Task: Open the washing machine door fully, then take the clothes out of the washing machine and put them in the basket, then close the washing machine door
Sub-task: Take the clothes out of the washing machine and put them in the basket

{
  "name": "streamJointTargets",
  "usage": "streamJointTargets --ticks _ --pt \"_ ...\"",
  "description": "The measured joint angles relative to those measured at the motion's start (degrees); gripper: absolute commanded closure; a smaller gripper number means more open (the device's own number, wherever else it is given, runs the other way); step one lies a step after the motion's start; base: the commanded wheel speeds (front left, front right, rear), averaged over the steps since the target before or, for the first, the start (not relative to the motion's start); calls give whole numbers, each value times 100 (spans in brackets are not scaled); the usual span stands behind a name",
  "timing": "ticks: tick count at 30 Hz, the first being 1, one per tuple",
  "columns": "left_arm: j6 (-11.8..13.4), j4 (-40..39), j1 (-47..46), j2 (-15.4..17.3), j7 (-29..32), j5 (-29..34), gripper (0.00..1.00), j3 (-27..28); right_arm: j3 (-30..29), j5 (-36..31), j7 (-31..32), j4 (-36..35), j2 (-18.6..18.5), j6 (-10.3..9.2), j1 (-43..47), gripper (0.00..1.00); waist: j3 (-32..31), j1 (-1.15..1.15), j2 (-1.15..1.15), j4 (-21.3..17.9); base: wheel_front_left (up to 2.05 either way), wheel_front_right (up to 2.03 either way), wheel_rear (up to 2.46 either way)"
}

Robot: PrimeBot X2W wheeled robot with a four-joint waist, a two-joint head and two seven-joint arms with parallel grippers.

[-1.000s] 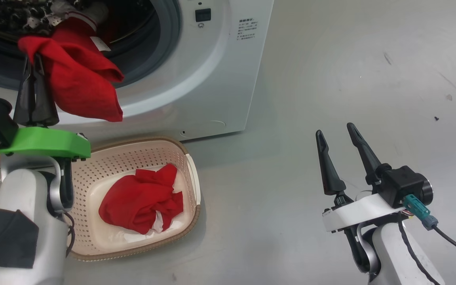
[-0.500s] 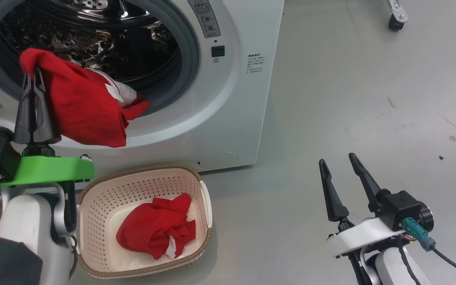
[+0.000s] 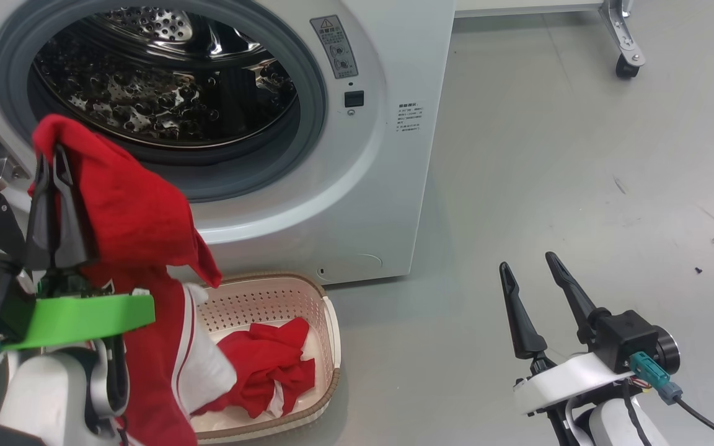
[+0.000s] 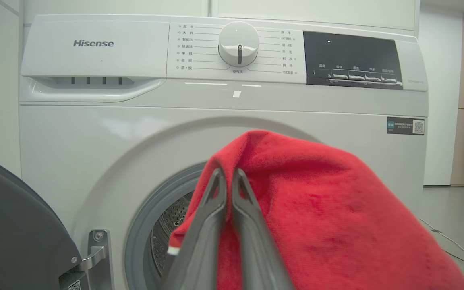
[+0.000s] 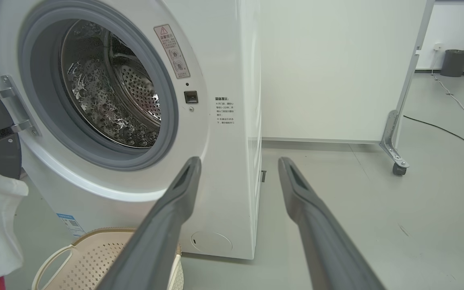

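- Head view: the left end effector (image 3: 52,162) is clenched on a bright red jersey with white trim (image 3: 134,210), which hangs over the left end of the cream perforated plastic basket (image 3: 331,328). The carry is in hand; next it likely needs a shift right, then release.
- Left wrist view: the glossy black round door (image 4: 10,225) is cut off at the left.
- Right wrist view: the right end effector (image 5: 239,160) is released and empty. The big white washing machine (image 5: 232,60) has a drum (image 5: 107,92) that looks empty, though its near floor is hidden.

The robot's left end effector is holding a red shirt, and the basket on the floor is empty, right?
Not quite: the basket isn't empty. The head view shows red clothes with a bit of white cloth lying in it. The rest is right: the left end effector is shut on a red shirt.
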Motion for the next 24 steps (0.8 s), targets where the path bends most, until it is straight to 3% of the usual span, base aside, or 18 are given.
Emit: streamJointTargets --ticks 11,24 --pt "69 -174 664 -110 234 -64 100 -75 -37 -44 0 -159 3 33 31 0 175 0 0 15 0 0 0" --pt "92 523 992 -212 695 -320 100 -402 -25 -113 0 -425 7 83 -96 0 832 0 0 -9 0 0 0"
